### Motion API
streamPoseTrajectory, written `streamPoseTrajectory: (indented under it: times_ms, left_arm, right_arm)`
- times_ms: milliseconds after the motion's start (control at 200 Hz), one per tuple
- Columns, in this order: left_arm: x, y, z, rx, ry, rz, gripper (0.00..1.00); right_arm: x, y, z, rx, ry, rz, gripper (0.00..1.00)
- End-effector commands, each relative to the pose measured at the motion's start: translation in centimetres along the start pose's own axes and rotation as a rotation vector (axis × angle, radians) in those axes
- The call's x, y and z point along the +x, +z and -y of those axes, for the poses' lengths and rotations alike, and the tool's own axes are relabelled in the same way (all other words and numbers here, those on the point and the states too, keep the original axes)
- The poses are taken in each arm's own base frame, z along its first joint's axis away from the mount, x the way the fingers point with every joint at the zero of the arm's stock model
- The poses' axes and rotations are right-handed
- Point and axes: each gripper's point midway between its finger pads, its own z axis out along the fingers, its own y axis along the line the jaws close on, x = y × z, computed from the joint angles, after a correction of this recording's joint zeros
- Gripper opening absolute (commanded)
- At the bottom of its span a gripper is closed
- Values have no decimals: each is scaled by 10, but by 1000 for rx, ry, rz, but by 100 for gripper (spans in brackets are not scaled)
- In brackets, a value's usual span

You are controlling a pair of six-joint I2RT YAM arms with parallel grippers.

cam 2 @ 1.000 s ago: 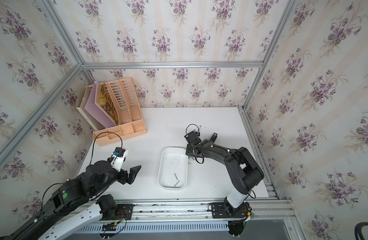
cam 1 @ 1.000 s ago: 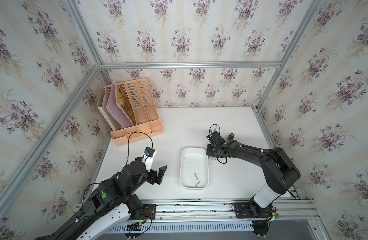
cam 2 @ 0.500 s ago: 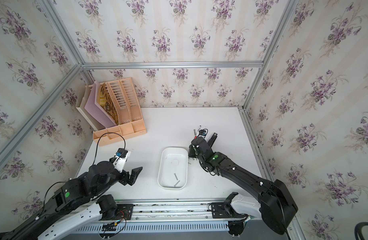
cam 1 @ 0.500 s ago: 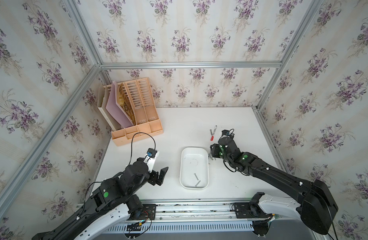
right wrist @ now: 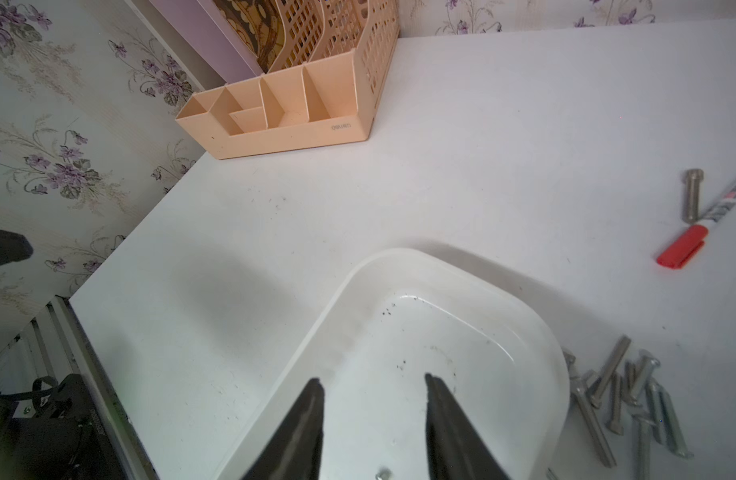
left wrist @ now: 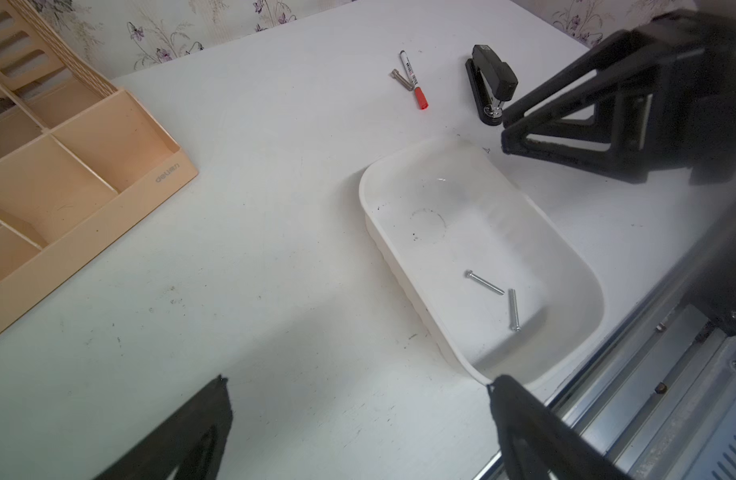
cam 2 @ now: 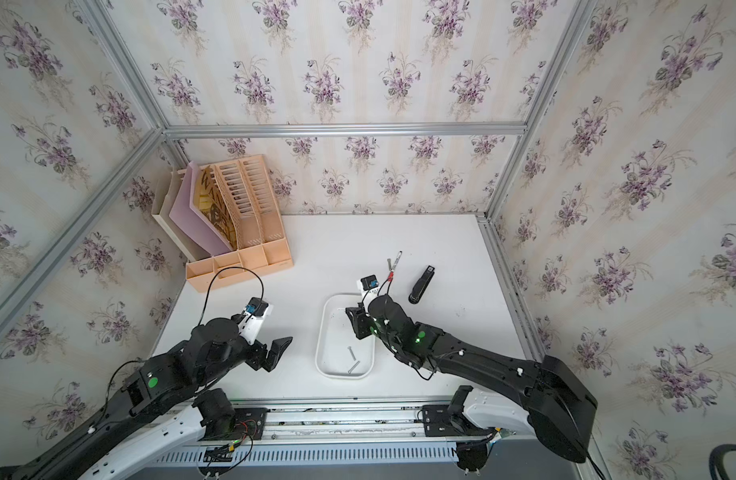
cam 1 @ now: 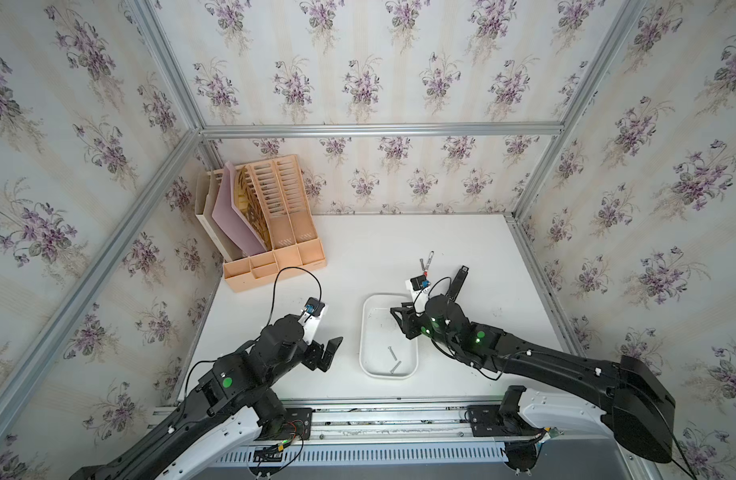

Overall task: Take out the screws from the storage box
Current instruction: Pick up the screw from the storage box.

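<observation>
1 storage box [left wrist: 393, 257] held 2 screws [left wrist: 484, 282]; approx. 10 more lay in 1 pile [right wrist: 619, 395] outside; 1 marker [left wrist: 412, 79], 1 stapler [left wrist: 493, 83], 1 file organizer [left wrist: 87, 166].

Figure: white storage box [left wrist: 474, 208] on the table [left wrist: 274, 232], two screws [left wrist: 484, 283] lying close together inside. Beyond it, a loose screw [left wrist: 401, 80] beside the red-capped marker [left wrist: 413, 79], then a black stapler [left wrist: 491, 83]. Peach organizer [left wrist: 91, 166] at the side. Left gripper [left wrist: 358, 382] spread wide; right gripper [left wrist: 507, 143] apparently above the box's far corner.
</observation>
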Motion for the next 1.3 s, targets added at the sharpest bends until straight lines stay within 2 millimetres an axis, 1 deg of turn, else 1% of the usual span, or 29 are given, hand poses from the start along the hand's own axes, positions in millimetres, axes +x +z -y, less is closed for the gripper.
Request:
streamPoseTrajectory:
  times_ms: [0, 125, 255, 310, 380, 435, 485, 584, 654, 759, 814, 874, 959, 1044, 1104, 1224, 1299]
  left_arm:
    - [-5, 6, -1, -19, 28, 2, 99]
    - [-1, 14, 6, 5, 50, -50, 99]
    - [1, 18, 5, -13, 46, -70, 99]
    - [1, 17, 2, -28, 37, -66, 99]
    - [1, 15, 1, -30, 34, -59, 99]
    - [1, 14, 4, -7, 41, -51, 99]
    - [1, 14, 5, 0, 51, -45, 99]
    - [-1, 11, -4, -50, 40, -26, 99]
    - [0, 12, -4, -48, 37, -20, 99]
    - [1, 15, -3, -53, 36, -36, 99]
    - [3, 17, -1, -52, 43, -53, 99]
    - [4, 18, 2, -45, 54, -65, 99]
    - [6, 19, 6, -32, 69, -79, 99]
    - [6, 19, 8, -29, 74, -80, 99]
    - [6, 18, 8, -31, 74, -76, 99]
    - [4, 16, 7, -36, 75, -60, 99]
    - [3, 13, 6, -39, 73, -47, 99]
  right_arm:
    - [11, 2, 8, 115, -26, -126, 33]
    - [36, -3, -3, 140, -101, -268, 37]
    - [63, 0, -9, 172, -164, -426, 37]
    - [75, 0, -12, 169, -167, -476, 37]
    - [88, 1, -12, 174, -152, -530, 36]
    - [96, 2, -13, 166, -144, -563, 37]
    - [103, 4, -13, 169, -143, -593, 37]
    - [123, 8, -8, 211, -145, -664, 37]
    - [136, 12, -7, 218, -148, -700, 37]
    - [150, 17, -5, 219, -147, -729, 37]
    - [156, 20, 0, 234, -155, -745, 36]
    - [166, 22, 5, 249, -163, -768, 34]
    - [173, 25, 4, 243, -164, -791, 31]
    - [174, 26, 2, 233, -162, -800, 31]
    - [176, 27, 4, 242, -162, -806, 30]
    - [183, 27, 5, 247, -153, -828, 21]
    - [182, 27, 3, 244, -152, -835, 16]
